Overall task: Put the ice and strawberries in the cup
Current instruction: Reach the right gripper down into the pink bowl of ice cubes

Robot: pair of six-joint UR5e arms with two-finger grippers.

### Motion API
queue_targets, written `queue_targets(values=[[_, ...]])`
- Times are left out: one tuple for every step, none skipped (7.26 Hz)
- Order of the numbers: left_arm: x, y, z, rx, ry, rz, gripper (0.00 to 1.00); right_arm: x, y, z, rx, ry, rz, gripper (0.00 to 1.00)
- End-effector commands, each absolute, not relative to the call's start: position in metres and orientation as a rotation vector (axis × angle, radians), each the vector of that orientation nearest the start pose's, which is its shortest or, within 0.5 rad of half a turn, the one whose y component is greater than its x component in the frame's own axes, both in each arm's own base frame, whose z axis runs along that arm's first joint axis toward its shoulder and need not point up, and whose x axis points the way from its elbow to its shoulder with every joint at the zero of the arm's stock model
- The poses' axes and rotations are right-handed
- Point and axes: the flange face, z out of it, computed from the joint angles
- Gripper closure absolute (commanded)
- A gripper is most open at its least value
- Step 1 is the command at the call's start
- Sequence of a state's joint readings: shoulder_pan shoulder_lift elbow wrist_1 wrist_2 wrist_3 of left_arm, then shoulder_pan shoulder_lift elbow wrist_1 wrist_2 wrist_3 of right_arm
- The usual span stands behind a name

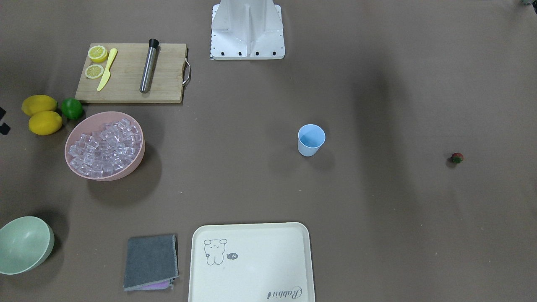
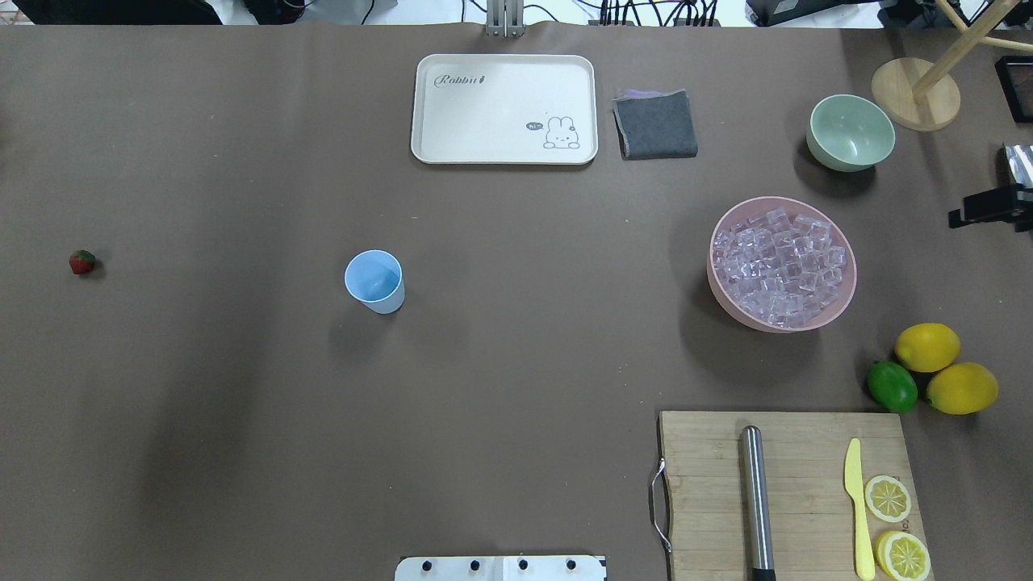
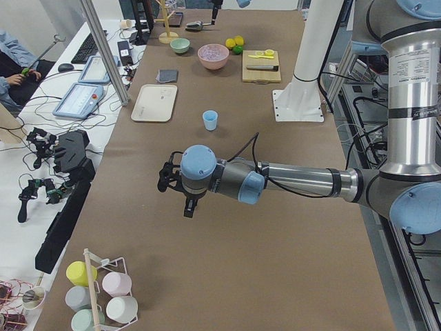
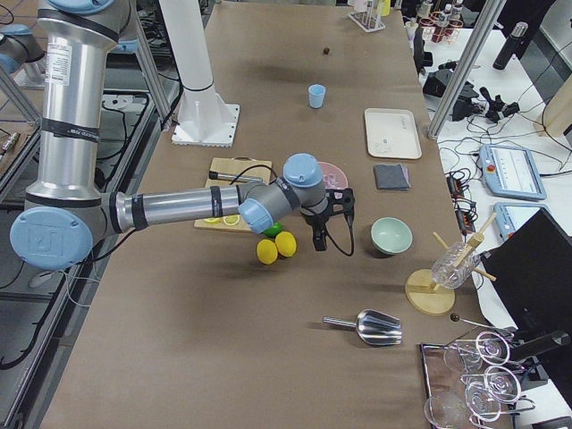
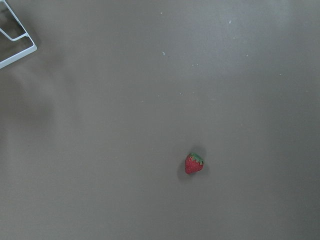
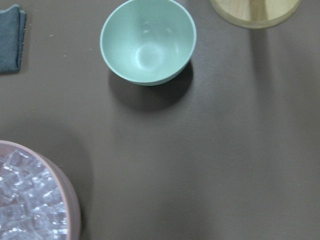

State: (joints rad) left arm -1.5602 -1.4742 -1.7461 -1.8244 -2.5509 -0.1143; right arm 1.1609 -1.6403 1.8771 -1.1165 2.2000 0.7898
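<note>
1. Left end effector [image 3: 189,209] hangs above the brown tabletop [image 2: 516,363] toward the robot's left end. It shows only in the side view, and it is released.
2. Right end effector [image 4: 318,241] hangs toward the robot's right end, close to the pink bowl [image 2: 713,270]. It too shows only from the side, and it is released.
3. The strawberry [image 5: 194,164] lies alone on bare tabletop far out on the robot's left. It is on its side, with its green cap toward the upper right of the left wrist view.
4. The cup [image 2: 374,281] stands upright with its mouth up, left of the tabletop's middle. It is between the strawberry and the pink bowl and well apart from both.
5. The ice [image 2: 779,266] is piled in the pink bowl on the robot's right side.
6. A pale green bowl [image 6: 148,42] stands upright beyond the pink bowl, near the far edge.
7. A grey cloth [image 2: 655,123] lies just beside a cream tray [image 2: 504,109] at the far edge.
8. A wooden cutting board [image 2: 799,484] lies at the robot's right front. It bears a steel cylinder [image 2: 755,500], a yellow knife [image 2: 858,508] and two lemon slices [image 2: 888,498].
9. Two lemons [image 2: 926,347] and a lime [image 2: 892,386] are clustered by the board's far right corner.
</note>
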Motion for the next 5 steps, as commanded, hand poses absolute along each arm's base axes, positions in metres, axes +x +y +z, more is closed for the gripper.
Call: queue_targets(values=[[-0.044,-0.463,0.576,0.243,0.984,0.072,0.02,-0.210,-0.483,0.411,0.158,-0.820,0.186,0.00],[-0.044,-0.462,0.577,0.240,0.985,0.071,0.02,-0.263,-0.481,0.377,0.150,-0.774,0.209,0.00],[-0.044,-0.462,0.578,0.237,0.985,0.070,0.02,-0.305,-0.468,0.364,0.159,-0.753,0.226,0.00],[-0.044,-0.462,0.579,0.236,0.983,0.069,0.02,-0.326,-0.458,0.358,0.147,-0.759,0.244,0.00],[-0.044,-0.462,0.579,0.236,0.983,0.069,0.02,-0.339,-0.448,0.358,0.133,-0.755,0.299,0.02]])
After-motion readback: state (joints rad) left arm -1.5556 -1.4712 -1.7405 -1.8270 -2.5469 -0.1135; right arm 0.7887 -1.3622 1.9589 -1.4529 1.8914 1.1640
